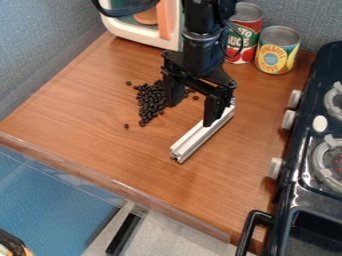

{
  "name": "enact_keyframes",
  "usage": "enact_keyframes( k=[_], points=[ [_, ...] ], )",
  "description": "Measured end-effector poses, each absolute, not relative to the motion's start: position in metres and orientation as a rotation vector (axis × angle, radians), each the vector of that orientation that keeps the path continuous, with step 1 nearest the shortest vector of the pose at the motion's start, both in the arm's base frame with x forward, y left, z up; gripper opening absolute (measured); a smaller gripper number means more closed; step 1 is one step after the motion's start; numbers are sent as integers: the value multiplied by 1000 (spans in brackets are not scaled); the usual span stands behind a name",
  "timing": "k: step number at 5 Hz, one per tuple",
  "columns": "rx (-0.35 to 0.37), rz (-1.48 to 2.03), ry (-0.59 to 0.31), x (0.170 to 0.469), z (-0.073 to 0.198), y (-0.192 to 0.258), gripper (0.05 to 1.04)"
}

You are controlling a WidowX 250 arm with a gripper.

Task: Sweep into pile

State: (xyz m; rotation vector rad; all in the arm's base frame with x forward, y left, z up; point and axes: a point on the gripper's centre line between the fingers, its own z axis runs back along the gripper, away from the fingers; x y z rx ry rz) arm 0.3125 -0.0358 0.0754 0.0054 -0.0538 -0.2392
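Observation:
The black gripper point(192, 114) hangs over the middle of the wooden counter, its two fingers spread apart. Small dark beans point(151, 101) lie in a loose patch to its left, partly hidden behind the left finger, with a few single ones scattered around. A silver metal bar point(194, 141) rests diagonally on the counter to the right of the beans. The right finger overlaps the bar's upper part; whether they touch I cannot tell.
Two cans, one red point(248, 30) and one yellow-blue point(277, 50), stand at the back. A white and orange toy point(143, 22) is at the back left. The dark stove point(300, 170) borders the right side; a clear strip point(113, 185) edges the front.

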Motion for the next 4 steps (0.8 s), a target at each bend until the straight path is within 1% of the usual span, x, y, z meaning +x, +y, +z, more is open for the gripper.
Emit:
enact_keyframes(
  k=[1,4],
  points=[
    [5,-238,-26,312,66,-36,1003],
    [43,-214,-32,329,29,-32,1003]
  ],
)
